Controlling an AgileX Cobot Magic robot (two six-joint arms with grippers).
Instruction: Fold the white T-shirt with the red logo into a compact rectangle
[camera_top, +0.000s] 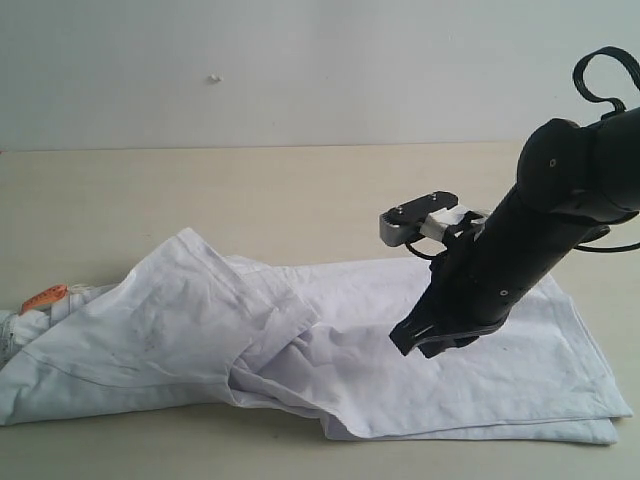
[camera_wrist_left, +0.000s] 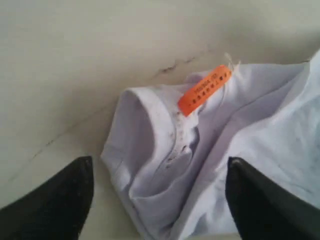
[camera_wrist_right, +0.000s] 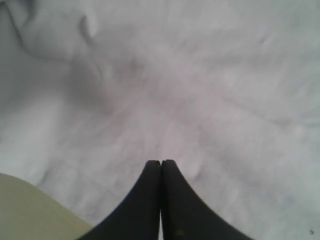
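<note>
- Plainly, the shirt (camera_top: 300, 340) lies across the bench (camera_top: 250, 190), close to the near edge. A loose flap is heaped over the half toward the left edge.
- Its long axis runs left to right. The collar (camera_wrist_left: 150, 115) with the orange tag (camera_wrist_left: 205, 89) points at the left edge, and the hem points at the right edge. The logo is not in view, so it is probably face down or folded inside.
- Right gripper (camera_wrist_right: 161, 167): the fingers are pressed together with their tips a little above the cloth of the hem half. No fold shows between them.
- Left gripper (camera_wrist_left: 159, 162): the fingers are spread wide and hang above the collar, holding nothing.
- Risk: the cloth is bunched at the collar, so a pinch there could catch only the top layer. The layers would then peel apart on lifting.
- Risk: the pressed right tips could drag the thin cloth and skew the stacked hem edges, spoiling the rectangle.
</note>
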